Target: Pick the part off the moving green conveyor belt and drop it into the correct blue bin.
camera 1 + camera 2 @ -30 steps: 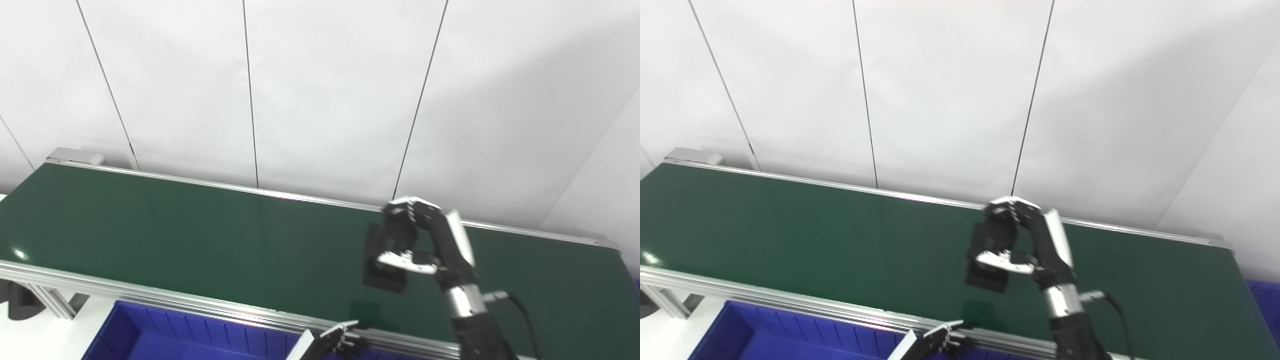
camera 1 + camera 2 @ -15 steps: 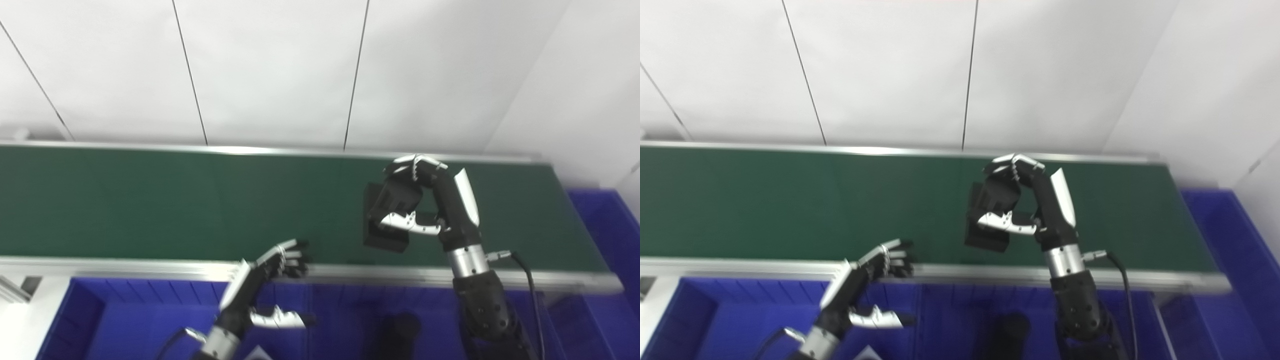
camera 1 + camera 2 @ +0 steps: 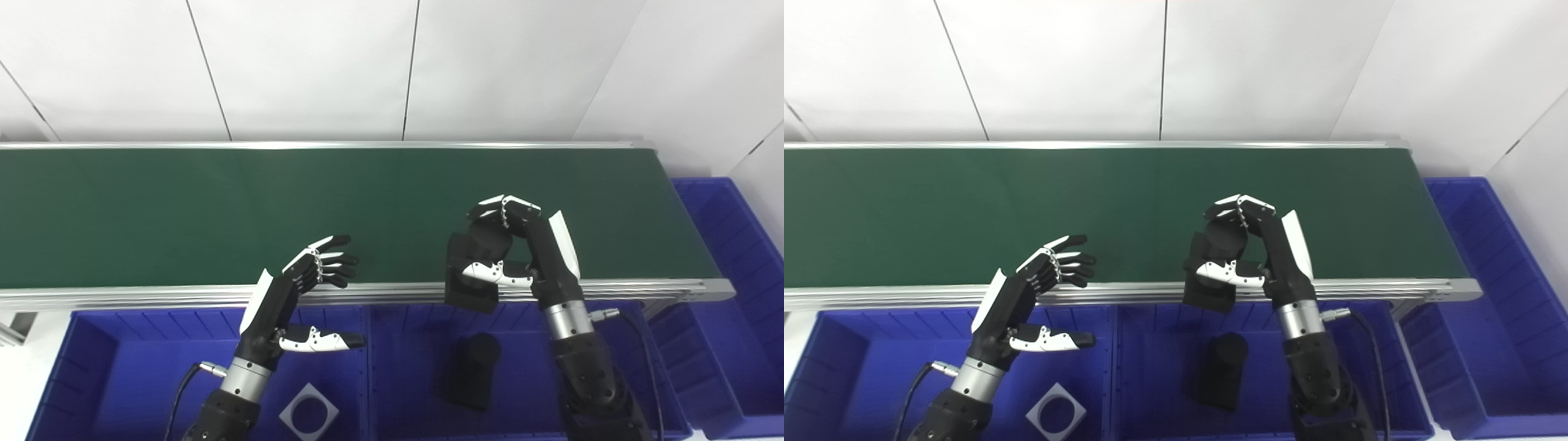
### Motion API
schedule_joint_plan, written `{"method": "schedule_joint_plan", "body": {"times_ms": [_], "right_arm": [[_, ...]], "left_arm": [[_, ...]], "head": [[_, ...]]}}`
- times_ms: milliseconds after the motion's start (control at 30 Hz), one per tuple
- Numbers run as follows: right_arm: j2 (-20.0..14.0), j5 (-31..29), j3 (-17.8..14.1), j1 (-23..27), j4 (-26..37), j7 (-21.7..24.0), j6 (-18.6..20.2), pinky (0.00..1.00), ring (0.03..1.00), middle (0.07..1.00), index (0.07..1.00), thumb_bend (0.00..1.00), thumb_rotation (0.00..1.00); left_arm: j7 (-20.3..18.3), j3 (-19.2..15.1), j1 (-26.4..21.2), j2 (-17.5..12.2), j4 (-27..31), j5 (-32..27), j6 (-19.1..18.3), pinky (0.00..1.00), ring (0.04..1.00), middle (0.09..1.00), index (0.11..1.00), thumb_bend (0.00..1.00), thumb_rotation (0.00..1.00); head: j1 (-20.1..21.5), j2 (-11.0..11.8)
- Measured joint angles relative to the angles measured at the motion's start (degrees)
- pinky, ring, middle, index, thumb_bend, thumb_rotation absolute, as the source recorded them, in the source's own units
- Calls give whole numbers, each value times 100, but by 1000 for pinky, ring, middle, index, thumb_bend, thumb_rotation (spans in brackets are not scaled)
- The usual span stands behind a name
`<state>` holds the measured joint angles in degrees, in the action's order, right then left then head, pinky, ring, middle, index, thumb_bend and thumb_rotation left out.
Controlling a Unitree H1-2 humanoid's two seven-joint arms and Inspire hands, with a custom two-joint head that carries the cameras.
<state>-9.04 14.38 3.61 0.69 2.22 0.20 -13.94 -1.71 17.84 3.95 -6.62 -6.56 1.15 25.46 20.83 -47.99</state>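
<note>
1. The fingers [image 3: 505, 208] of the right hand [image 3: 520, 245] are clenched around a matt black blocky part [image 3: 471, 272], with the thumb pressed across its front face.
2. The part is held in the air over the near aluminium rail [image 3: 153, 294] of the smooth dark green conveyor belt [image 3: 184, 208], just above the middle blue plastic bin [image 3: 404, 367].
3. The left hand [image 3: 294, 294] is spread and holds nothing, hovering over the left blue bin [image 3: 122, 367].
4. For a clean drop, the part should be carried clear of the rail before the grasp is released; the middle bin is judged correct, since a similar black moulded part [image 3: 468, 370] lies there.
5. In the left bin a flat grey square plate with a round hole [image 3: 309, 413] is seen.
6. A further ribbed blue bin [image 3: 735, 257] stands at the belt's right end.
</note>
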Motion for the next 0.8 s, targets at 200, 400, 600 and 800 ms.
{"method": "schedule_joint_plan", "body": {"times_ms": [200, 400, 600, 800], "right_arm": [[-24, 110, -116, -184, -48, -46, -1, 313, 394, 463, 528, 516, 0], [-200, 174, -340, -522, -91, -106, -3, 309, 391, 468, 528, 516, 0], [-504, 142, -649, -931, -104, -152, -14, 352, 413, 481, 514, 518, 0], [-534, 171, -758, -1122, -370, -223, -13, 372, 421, 476, 510, 519, 0]], "left_arm": [[-155, -189, 68, 77, 163, 1, -51, 593, 659, 724, 838, 928, 275], [-269, -329, 98, 163, 180, -10, -53, 601, 657, 715, 834, 918, 257], [-381, -428, 107, 182, 203, -126, -95, 605, 655, 712, 831, 919, 247], [-484, -532, 115, 189, 232, -128, -129, 606, 652, 713, 835, 917, 240]], "head": [[114, -35], [123, -53], [114, -123], [141, -150]]}}
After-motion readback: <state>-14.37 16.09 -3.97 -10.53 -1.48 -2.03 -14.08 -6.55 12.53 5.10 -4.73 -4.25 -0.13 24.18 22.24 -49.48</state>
